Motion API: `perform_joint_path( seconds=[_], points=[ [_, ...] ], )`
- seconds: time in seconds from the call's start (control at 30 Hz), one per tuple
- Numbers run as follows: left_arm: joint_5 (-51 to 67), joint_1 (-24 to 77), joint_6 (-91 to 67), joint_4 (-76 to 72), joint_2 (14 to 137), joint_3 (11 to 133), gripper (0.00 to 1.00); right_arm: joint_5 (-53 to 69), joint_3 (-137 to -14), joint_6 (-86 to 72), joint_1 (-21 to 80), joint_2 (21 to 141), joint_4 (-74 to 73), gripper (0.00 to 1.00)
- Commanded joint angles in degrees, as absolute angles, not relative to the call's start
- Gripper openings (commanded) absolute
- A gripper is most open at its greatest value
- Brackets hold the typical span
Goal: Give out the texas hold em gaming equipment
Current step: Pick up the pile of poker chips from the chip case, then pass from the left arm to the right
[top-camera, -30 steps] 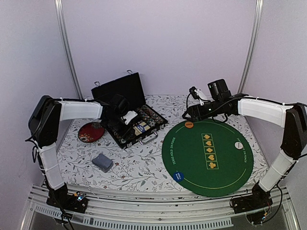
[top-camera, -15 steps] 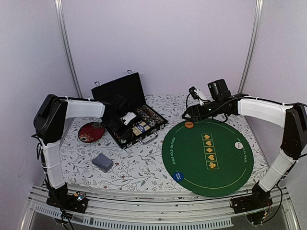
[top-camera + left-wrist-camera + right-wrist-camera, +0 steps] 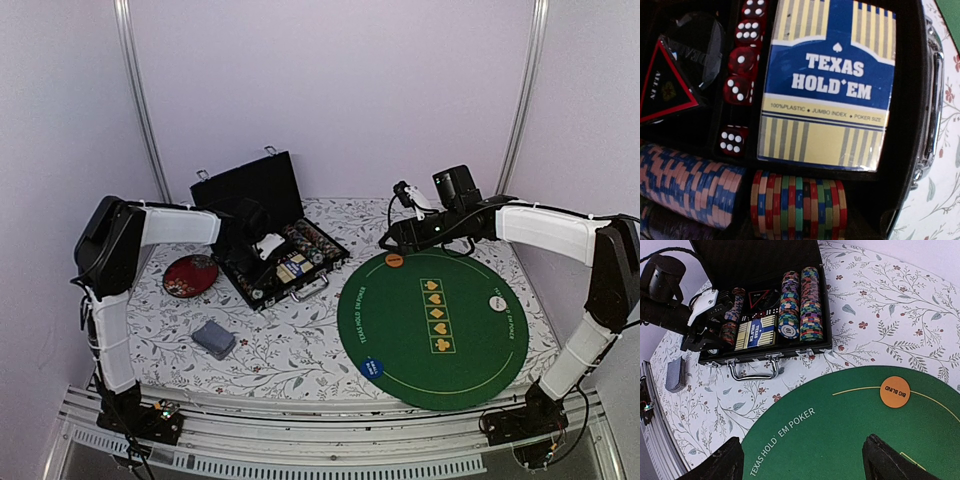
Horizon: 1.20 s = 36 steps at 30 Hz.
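Left gripper (image 3: 702,341): low inside the black case (image 3: 258,188), near poker chips (image 3: 810,302); its opening I cannot tell.
Right gripper (image 3: 802,462): right of the case, fingers wide apart, holding nothing.

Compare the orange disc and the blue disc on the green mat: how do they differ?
Colour: the orange disc is bright orange, the blue disc dark blue. Place: the orange disc lies at the far edge of the green mat, the blue disc at its near edge. Print: the orange disc reads BIG BLIND; the blue disc's print is too small to read. Both are round, flat, and lie on the mat.
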<state>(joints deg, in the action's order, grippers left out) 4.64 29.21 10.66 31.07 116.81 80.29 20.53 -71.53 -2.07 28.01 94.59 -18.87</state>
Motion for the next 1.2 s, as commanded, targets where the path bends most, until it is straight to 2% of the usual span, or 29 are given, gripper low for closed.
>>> perform_joint_path(
  seconds=[0.0, 0.3, 0.53, 0.7, 0.8, 1.03, 1.17],
  points=[
    [7.17, 29.01, 9.08, 31.94, 117.83, 80.44, 0.00, 21.70, -72.00, -1.94, 27.95, 94.58, -19.13, 0.84],
    [11.19, 29.09, -2.88, 24.78, 99.74, 74.50, 0.00, 22.91, -73.18, -2.20, 28.08, 89.74, -19.35, 0.84],
    [23.60, 32.31, -27.24, 6.46, 88.53, 63.54, 0.00, 17.55, -72.17, 5.26, 33.98, 84.00, -17.23, 0.80],
    [30.81, 36.95, -41.74, -5.42, 88.47, 59.22, 0.00, 14.87, -72.69, 20.35, 43.16, 84.45, -17.29, 0.78],
    [35.10, 37.12, -47.87, -13.01, 89.11, 57.40, 0.00, 17.37, -72.84, 31.07, 47.31, 85.55, -17.36, 0.82],
    [36.54, 37.53, -50.97, -16.68, 90.75, 56.43, 0.00, 22.79, -75.36, 39.96, 47.93, 92.25, -11.98, 0.84],
    [37.75, 37.41, -52.29, -19.40, 91.65, 55.75, 0.00, 23.20, -77.78, 44.79, 48.23, 96.87, -9.59, 0.81]
  ],
)
